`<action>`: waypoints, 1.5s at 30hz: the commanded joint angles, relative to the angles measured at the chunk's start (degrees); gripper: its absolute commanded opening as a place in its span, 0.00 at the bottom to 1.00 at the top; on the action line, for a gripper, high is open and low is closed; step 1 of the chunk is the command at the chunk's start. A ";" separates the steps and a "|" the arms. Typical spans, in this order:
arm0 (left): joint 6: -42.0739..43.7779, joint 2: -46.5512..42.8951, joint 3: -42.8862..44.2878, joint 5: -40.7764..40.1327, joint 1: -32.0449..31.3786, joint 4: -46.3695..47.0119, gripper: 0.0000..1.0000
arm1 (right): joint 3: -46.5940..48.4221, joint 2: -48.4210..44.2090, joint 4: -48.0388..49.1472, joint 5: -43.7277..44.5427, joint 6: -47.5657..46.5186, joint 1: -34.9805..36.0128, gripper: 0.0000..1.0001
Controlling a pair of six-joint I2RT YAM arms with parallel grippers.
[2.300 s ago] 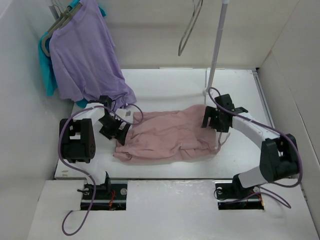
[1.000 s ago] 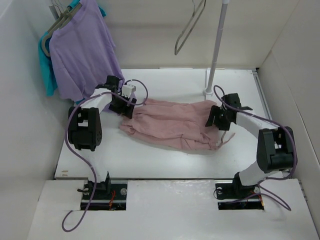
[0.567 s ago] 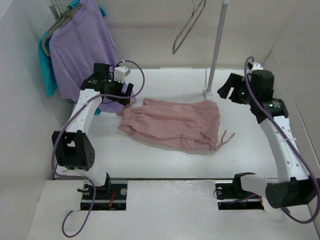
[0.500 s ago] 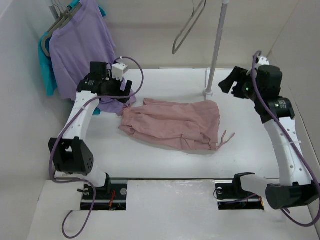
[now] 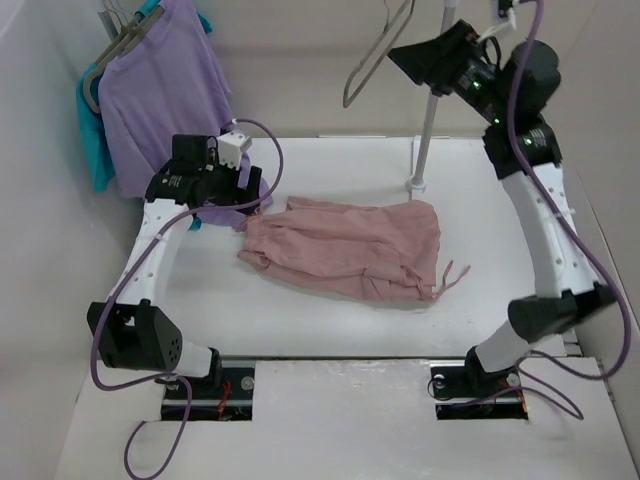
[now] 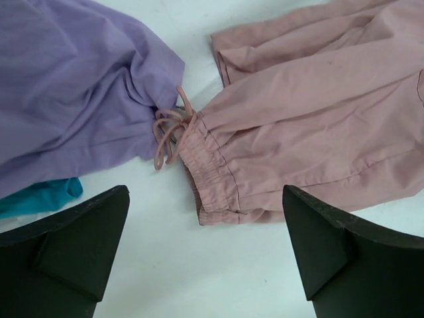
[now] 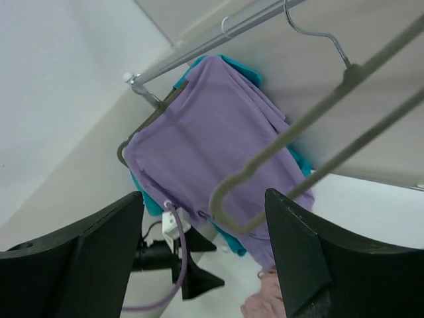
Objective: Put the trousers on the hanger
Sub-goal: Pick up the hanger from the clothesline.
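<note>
— So, where do we see the trousers (image 5: pixel 345 248)?
— Lying crumpled on the table (image 5: pixel 490 300), their drawstring end touching the hem of the purple shirt (image 5: pixel 165 100).
— And our left gripper (image 6: pixel 204 195)?
— Above that waistband, jaws wide apart, holding nothing.
— The hanger (image 7: pixel 286 132)?
— We find it bare, hanging up at the back. Our right gripper (image 7: pixel 204 199) is raised near it, fingers parted. The hanger's lower corner shows between them, nothing clamped.

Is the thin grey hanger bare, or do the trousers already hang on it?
Bare. The hanger hangs with nothing on it, while the pink trousers lie loosely spread on the table.
</note>
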 commanded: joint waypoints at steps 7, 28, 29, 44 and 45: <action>-2.16 -3.50 -2.38 1.23 0.07 1.59 1.00 | 16.69 16.42 4.76 2.60 8.12 3.18 0.91; -2.16 -4.02 -2.91 2.38 0.60 2.11 1.00 | 25.23 28.47 8.01 -0.03 16.38 4.24 0.46; -2.16 -4.02 -2.91 2.38 0.60 2.11 1.00 | 25.23 28.47 8.01 -0.03 16.90 4.24 0.44; -1.63 -4.02 -3.96 2.91 0.60 2.11 1.00 | 22.42 27.86 12.75 -5.12 18.14 4.76 0.00; -1.63 -4.02 -3.96 2.91 0.60 2.11 1.00 | 22.41 27.86 13.45 -6.26 18.14 4.77 0.00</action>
